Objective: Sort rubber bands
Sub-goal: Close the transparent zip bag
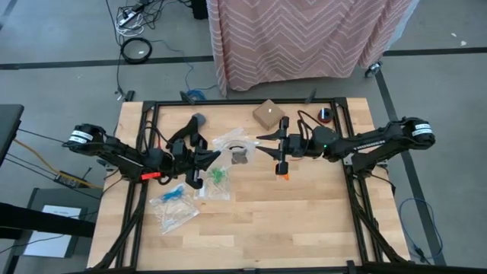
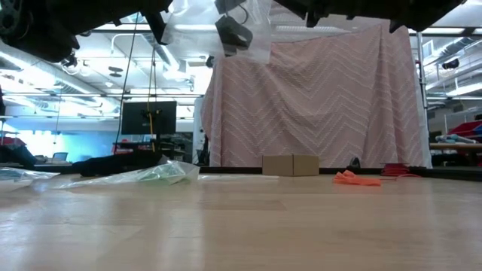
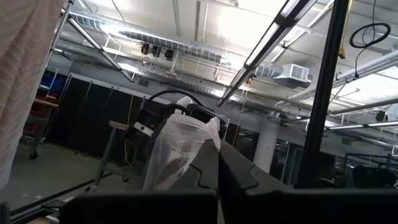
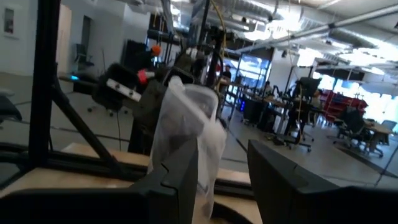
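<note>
Held aloft mid-table between both arms — a clear plastic zip bag (image 1: 237, 148) with dark rubber bands (image 1: 240, 157) inside. Left gripper (image 1: 215, 157) clamped tight on the bag's left edge; right gripper (image 1: 262, 142) part-open (fingers (image 4: 180, 177) astride the bag's right edge). Orange rubber bands (image 1: 285, 176) lying on the wooden table (image 1: 304, 221), right of centre.

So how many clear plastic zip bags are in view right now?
4: one clear plastic zip bag held up between the two grippers, one holding green bands on the table below it, one holding blue bands nearer the left front, one lying flat on the table just behind the held one. Others could be hidden under the arms.
</note>
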